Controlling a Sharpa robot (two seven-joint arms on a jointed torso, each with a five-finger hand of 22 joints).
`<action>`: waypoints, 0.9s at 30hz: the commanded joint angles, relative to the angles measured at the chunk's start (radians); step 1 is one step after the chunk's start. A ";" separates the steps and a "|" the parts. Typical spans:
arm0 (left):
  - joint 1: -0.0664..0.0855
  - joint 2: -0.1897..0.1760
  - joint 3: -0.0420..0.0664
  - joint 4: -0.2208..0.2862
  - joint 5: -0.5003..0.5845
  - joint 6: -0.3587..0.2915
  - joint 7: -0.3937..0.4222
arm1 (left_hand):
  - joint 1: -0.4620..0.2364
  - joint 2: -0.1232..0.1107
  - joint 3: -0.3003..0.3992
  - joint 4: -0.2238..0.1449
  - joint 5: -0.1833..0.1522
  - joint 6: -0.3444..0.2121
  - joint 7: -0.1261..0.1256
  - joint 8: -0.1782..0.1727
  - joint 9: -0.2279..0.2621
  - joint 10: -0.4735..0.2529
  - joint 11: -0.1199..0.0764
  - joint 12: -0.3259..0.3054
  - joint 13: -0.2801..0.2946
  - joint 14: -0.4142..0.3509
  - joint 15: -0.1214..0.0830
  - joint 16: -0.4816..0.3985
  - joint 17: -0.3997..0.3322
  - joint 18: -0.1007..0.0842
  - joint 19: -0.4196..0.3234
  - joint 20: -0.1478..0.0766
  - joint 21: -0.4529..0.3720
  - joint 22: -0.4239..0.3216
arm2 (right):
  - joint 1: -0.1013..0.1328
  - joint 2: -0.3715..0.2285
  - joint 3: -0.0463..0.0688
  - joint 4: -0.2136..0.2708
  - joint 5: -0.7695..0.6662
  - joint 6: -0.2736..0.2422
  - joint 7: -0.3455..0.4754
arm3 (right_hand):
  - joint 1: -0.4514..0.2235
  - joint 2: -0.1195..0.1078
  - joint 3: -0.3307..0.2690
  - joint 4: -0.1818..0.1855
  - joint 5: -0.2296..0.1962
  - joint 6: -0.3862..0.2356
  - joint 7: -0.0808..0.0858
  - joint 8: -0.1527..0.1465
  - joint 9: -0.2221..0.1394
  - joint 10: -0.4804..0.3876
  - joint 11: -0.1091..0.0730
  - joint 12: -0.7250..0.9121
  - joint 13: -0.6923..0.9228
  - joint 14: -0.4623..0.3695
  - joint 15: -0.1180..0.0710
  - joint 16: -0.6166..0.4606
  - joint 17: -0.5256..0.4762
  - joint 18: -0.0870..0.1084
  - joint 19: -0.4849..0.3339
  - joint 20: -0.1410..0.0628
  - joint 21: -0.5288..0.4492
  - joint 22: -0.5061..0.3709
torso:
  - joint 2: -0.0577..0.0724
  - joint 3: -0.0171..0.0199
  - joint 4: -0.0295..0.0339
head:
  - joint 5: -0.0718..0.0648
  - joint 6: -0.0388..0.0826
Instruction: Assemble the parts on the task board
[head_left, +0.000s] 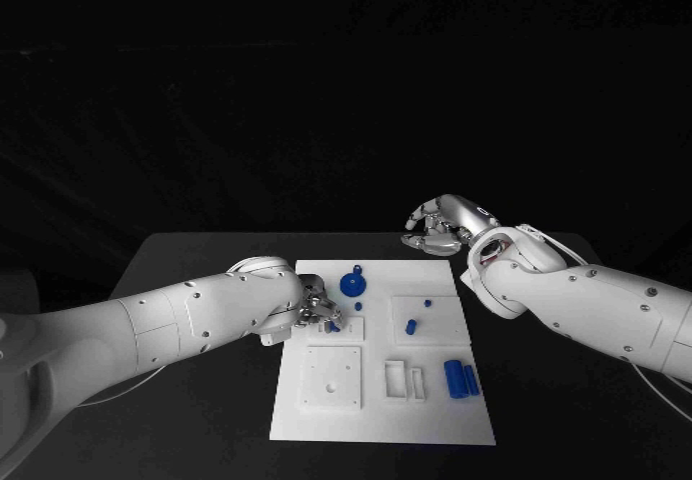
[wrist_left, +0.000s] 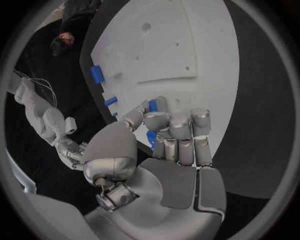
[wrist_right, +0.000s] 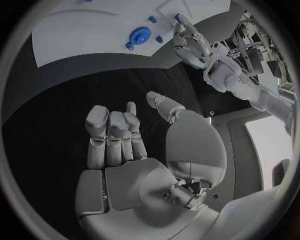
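Part (wrist_left: 152, 106) | blue, pinched in left hand (head_left: 320, 310) fingers | over task board (head_left: 433, 420)

The left arm reaches in low, its left hand (head_left: 315, 310) curled down with fingers (wrist_left: 179, 131) closed round a small blue part (wrist_left: 152, 105). The right arm bends back, the right hand (head_left: 437, 225) held away, fingers (wrist_right: 112, 131) loosely apart, holding nothing.

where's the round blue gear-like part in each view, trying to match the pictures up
Head view: the round blue part lies near the far edge of the task board, just beyond the left hand.
Left wrist view: I cannot pick it out.
Right wrist view: the part sits on the board, beside the left hand.
Shared landmark: the left hand.
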 joint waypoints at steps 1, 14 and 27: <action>0.000 0.001 0.000 0.004 -0.005 0.025 0.003 | 0.052 0.054 0.036 -0.042 0.006 0.036 -0.031 0.004 0.002 -0.062 -0.040 0.006 0.001 -0.020 -0.029 0.005 -0.002 0.005 -0.003 -0.113 -0.004 0.015 | -0.001 0.002 0.000 0.000 -0.004 0.010 0.005 | 0.001 0.007 0.001 0.004 0.005 0.006 0.005 -0.005 0.001 -0.004 0.000 -0.005 -0.001 0.007 -0.001 -0.005 0.001 0.109 0.001 -0.005 -0.006 0.001 | 0.000 0.0004 0.0000 | 0.000 -0.001; -0.002 0.008 -0.002 -0.009 -0.005 0.018 0.003 | 0.048 0.055 0.035 -0.041 0.005 0.037 -0.030 0.003 0.004 -0.062 -0.040 0.006 0.001 -0.020 -0.028 0.005 -0.002 0.005 -0.003 -0.112 -0.004 0.015 | -0.002 0.003 0.000 -0.002 -0.004 0.011 0.005 | 0.002 0.007 0.001 0.004 0.005 0.006 0.005 -0.005 0.001 -0.004 0.000 -0.005 -0.002 0.007 -0.001 -0.005 0.001 0.109 0.001 -0.005 -0.007 0.001 | 0.000 0.0012 -0.0022 | 0.000 0.002; -0.004 0.017 -0.006 -0.020 -0.005 -0.009 0.012 | 0.026 0.049 0.028 -0.020 -0.051 0.038 -0.028 -0.004 0.010 -0.062 -0.037 0.007 0.000 -0.022 -0.030 0.006 -0.009 0.005 -0.002 -0.113 -0.006 0.013 | -0.002 0.003 0.000 -0.002 -0.004 0.011 0.005 | 0.002 0.007 0.001 0.003 0.005 0.006 0.005 -0.006 0.001 -0.005 0.000 -0.005 -0.002 0.007 -0.001 -0.005 0.002 0.109 0.001 -0.005 -0.007 0.001 | 0.001 0.0009 -0.0003 | -0.003 -0.002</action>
